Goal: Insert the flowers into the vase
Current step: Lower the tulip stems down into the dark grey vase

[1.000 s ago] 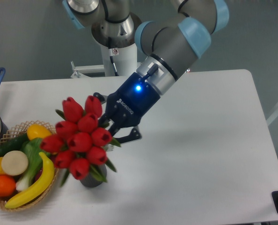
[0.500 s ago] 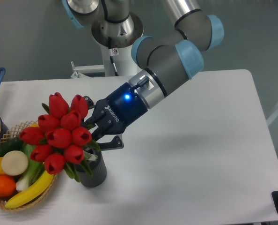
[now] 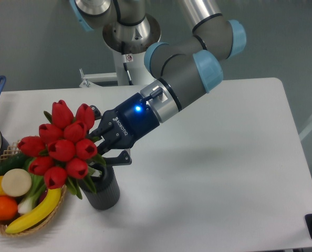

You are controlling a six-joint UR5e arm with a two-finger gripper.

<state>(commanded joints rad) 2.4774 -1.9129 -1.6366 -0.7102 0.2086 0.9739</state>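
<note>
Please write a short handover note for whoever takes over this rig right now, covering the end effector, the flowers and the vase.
End effector: shut on the flowers, gripping the stems just below the red heads.
Flowers: tilted toward the fruit basket, heads hanging over its edge; stems lead down to the vase opening, but how deep they sit is hidden.
Vase: upright on the table, beside the basket.
Done: flowers brought to the vase.
Left: probably straighten the bunch, confirm the stems are seated, release and pull back.

Silver-grey arm (image 3: 185,65) with pale blue joint caps, dark blue tool (image 3: 104,145) — lit blue light, white lettering
</note>
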